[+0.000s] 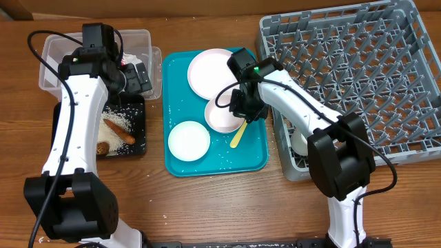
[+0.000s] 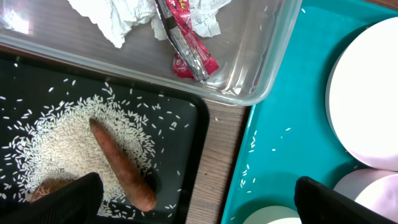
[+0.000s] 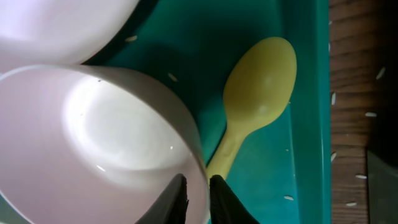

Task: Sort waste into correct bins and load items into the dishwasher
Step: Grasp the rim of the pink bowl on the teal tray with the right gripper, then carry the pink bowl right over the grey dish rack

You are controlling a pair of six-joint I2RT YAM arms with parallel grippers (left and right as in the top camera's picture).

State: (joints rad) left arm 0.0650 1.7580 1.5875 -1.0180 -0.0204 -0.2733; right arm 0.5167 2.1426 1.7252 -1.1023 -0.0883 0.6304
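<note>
My right gripper (image 1: 243, 110) is shut on the rim of a white bowl (image 1: 222, 117) on the teal tray; the wrist view shows one finger inside and one outside the bowl's rim (image 3: 199, 194). A pale yellow spoon (image 3: 256, 102) lies beside the bowl (image 3: 93, 137). A white plate (image 1: 209, 71) and a second white bowl (image 1: 188, 140) are also on the tray. My left gripper (image 2: 199, 211) is open and empty above the edge of the black tray (image 2: 200, 134), which holds rice (image 2: 62, 140), an orange-brown stick (image 2: 121, 165) and a brown chunk (image 2: 46, 188). The clear tub (image 2: 261, 74) holds the napkin (image 2: 121, 15) and the wrapper (image 2: 186, 43).
The grey dish rack (image 1: 358, 69) stands at the right, close to the teal tray (image 1: 258, 160). A small white item (image 1: 298, 145) sits in the rack's near left corner, partly hidden by my right arm. Loose rice grains lie on the teal tray and on the wooden table.
</note>
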